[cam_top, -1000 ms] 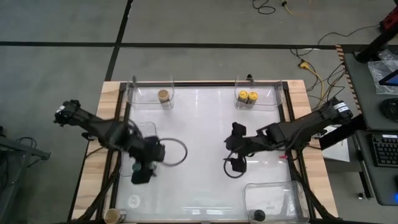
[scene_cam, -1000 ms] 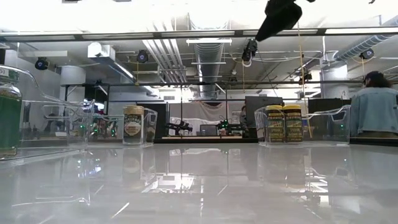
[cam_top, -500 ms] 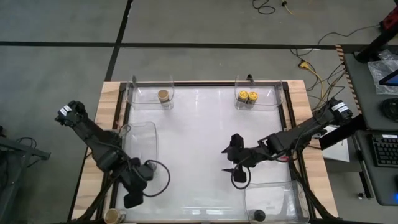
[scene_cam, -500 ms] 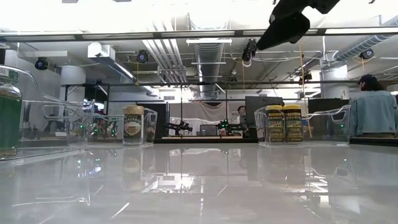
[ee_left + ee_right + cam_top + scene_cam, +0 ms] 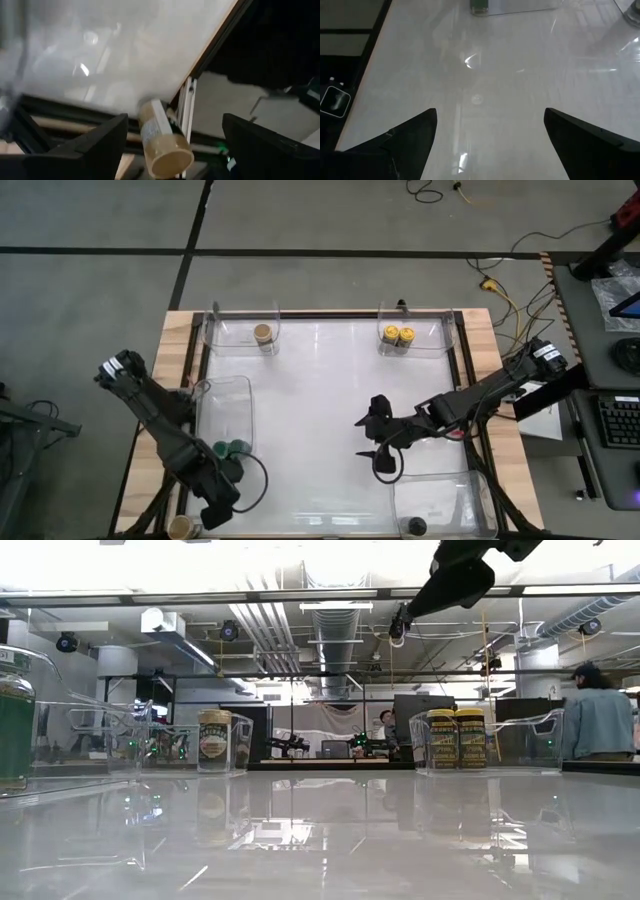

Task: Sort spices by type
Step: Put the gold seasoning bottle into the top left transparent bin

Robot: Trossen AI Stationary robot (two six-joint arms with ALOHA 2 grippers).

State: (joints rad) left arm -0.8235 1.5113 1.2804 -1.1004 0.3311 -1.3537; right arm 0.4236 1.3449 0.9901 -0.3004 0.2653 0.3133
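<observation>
The left gripper [image 5: 212,510] hangs over the near left corner of the table [image 5: 320,410], its fingers [image 5: 95,145] spread wide with nothing between them. Seen from the left wrist, the brown-lidded jar [image 5: 161,140] sits directly ahead in the gap between the two fingers, just beyond their tips. It appears to stand upright at the very table edge, against the metal frame rail [image 5: 186,107], so its long axis looks vertical. From above, the same jar [image 5: 180,527] lies just to the near left of the gripper, outside the clear bin [image 5: 225,395] that holds two green-lidded jars [image 5: 230,448]. The left arm is by far the nearer. The right gripper [image 5: 372,448] waits, fingers apart and empty, right of centre. The matching brown-lidded jar [image 5: 262,333] stands alone in the far left bin, the likely destination.
</observation>
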